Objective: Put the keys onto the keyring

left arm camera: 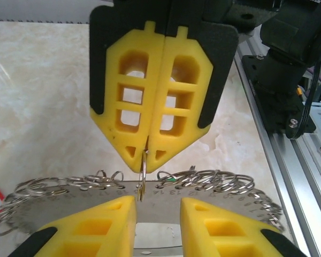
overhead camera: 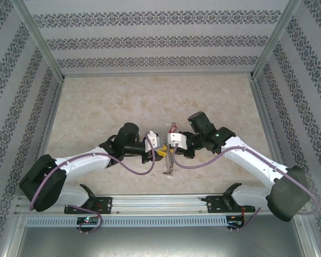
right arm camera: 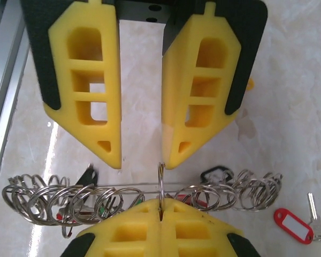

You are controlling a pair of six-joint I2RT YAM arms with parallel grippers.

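some of keyring (left arm camera: 214, 184) behind left pincer (left arm camera: 158, 202)

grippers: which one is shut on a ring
The right gripper, clamped shut on one upright ring; the left gripper stands open.

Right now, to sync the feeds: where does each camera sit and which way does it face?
Top external: overhead, rearward, looking down on table, left arm, right arm.
Left wrist: faces shut right gripper; own open left gripper below.
Right wrist: faces left gripper; own fingers below, pinching keyring.
Both wrist views share the keyring.
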